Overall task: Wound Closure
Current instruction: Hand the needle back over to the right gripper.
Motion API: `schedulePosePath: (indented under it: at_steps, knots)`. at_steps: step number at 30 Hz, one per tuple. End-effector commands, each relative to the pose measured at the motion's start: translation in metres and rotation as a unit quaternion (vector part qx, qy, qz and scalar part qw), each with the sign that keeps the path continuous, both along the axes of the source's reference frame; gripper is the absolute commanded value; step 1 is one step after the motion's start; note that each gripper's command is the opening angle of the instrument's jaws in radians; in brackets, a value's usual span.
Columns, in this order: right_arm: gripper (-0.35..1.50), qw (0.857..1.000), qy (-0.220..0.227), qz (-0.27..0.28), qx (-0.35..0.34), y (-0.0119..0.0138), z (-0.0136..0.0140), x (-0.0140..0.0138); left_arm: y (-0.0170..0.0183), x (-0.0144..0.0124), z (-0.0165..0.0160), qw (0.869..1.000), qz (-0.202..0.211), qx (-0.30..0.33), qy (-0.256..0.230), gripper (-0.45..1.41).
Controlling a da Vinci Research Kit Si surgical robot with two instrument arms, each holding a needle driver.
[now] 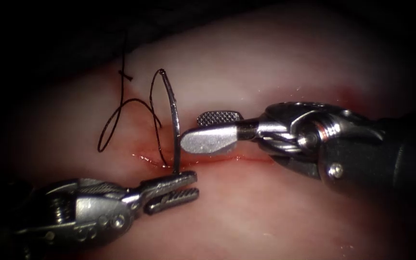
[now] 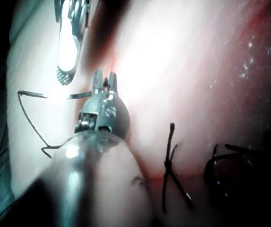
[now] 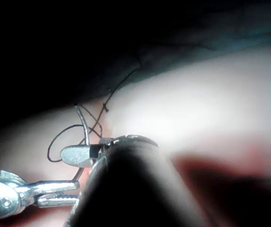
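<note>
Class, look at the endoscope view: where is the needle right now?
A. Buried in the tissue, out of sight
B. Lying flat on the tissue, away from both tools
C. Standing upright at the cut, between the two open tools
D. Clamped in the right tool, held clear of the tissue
C: the needle stands upright at the cut, its lower end by the open left tool, with the open right tool beside it.

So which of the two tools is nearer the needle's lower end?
The left tool, coming from the lower left: its open fingers sit at the needle's lower end; the right tool is open beside the shaft.
</note>
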State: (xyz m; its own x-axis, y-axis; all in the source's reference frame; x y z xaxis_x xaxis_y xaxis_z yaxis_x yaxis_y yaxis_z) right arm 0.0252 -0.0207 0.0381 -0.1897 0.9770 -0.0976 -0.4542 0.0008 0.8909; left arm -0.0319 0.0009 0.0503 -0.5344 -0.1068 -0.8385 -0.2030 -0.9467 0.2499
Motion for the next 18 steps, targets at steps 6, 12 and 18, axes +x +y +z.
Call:
schedulePosePath:
  at_steps: [6,12,18]
  knots:
    - [1.01,1.0,-0.014,-0.009,0.0,0.0017,0.0006,0.0035,0.0007,-0.0006,-0.0002,1.0,0.009,-0.017,0.011,-0.45]
    - [0.98,0.999,-0.024,-0.028,0.005,0.0012,0.0011,0.0043,0.0006,-0.0006,-0.0004,0.999,0.014,-0.026,0.015,-0.45]
    - [0.88,0.999,-0.027,-0.04,0.007,0.0008,0.0014,0.0045,0.0006,-0.0006,-0.0004,0.999,0.014,-0.026,0.015,-0.45]
